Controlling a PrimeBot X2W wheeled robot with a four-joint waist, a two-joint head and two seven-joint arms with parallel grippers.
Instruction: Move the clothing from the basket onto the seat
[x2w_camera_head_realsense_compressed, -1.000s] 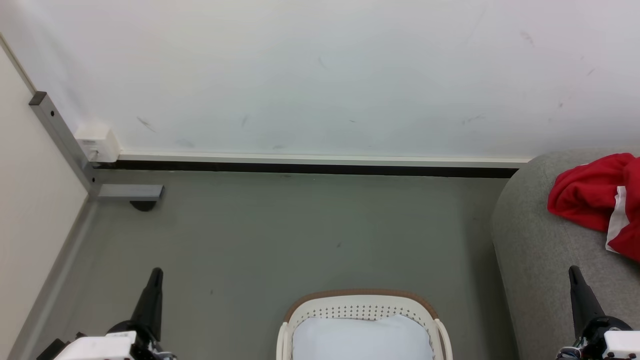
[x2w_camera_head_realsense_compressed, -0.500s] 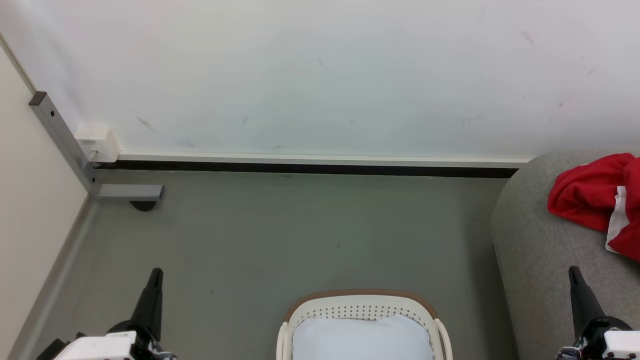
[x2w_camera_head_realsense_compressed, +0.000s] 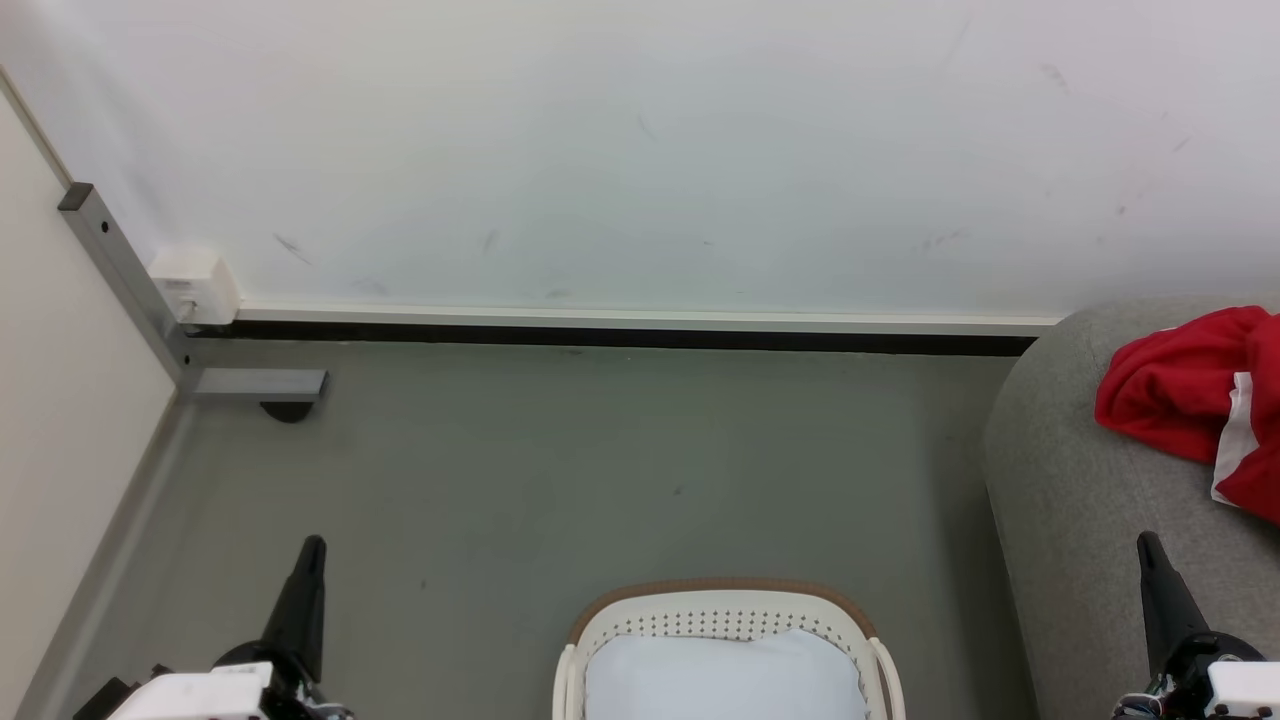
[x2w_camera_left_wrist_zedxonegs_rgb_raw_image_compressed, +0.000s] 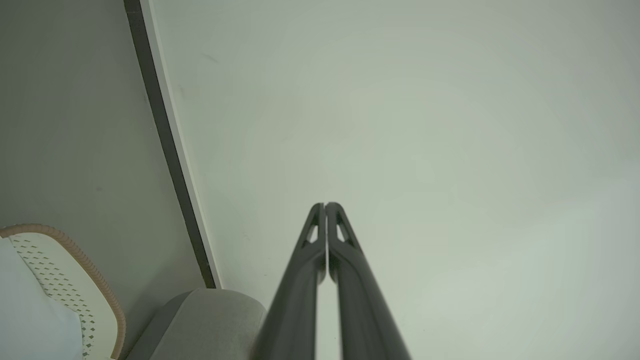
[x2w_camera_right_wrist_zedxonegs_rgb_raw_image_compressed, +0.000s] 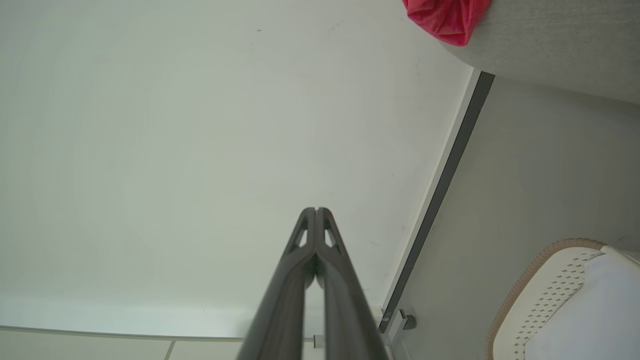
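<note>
The left tool (x2w_camera_head_realsense_compressed: 308, 560) has its two dark fingers pressed tight together, tips meeting, with nothing between them; in the left wrist view (x2w_camera_left_wrist_zedxonegs_rgb_raw_image_compressed: 325, 207) they point at the bare pale wall (x2w_camera_left_wrist_zedxonegs_rgb_raw_image_compressed: 425, 125) and touch nothing. The right tool (x2w_camera_head_realsense_compressed: 1152, 555) is the same, fingers closed flat against each other and holding nothing (x2w_camera_right_wrist_zedxonegs_rgb_raw_image_compressed: 316, 212), raised in open air in front of the wall.

The red clothing (x2w_camera_head_realsense_compressed: 1175, 395) lies bunched on top of the grey seat (x2w_camera_head_realsense_compressed: 1080, 500) at the right, a strip of white trim showing at its edge, well apart from both tools. The right tool sits low in front of the seat, near its side.

The basket (x2w_camera_head_realsense_compressed: 725, 588) stands on the grey floor (x2w_camera_head_realsense_compressed: 560, 470) between the two tools, just beside the seat; what shows inside it is a smooth pale surface. A dark skirting strip (x2w_camera_head_realsense_compressed: 600, 337) runs along the foot of the wall. In the left corner, a grey metal post (x2w_camera_head_realsense_compressed: 120, 270) carries a small white box (x2w_camera_head_realsense_compressed: 195, 285). Nothing stands between the tools and the basket.
</note>
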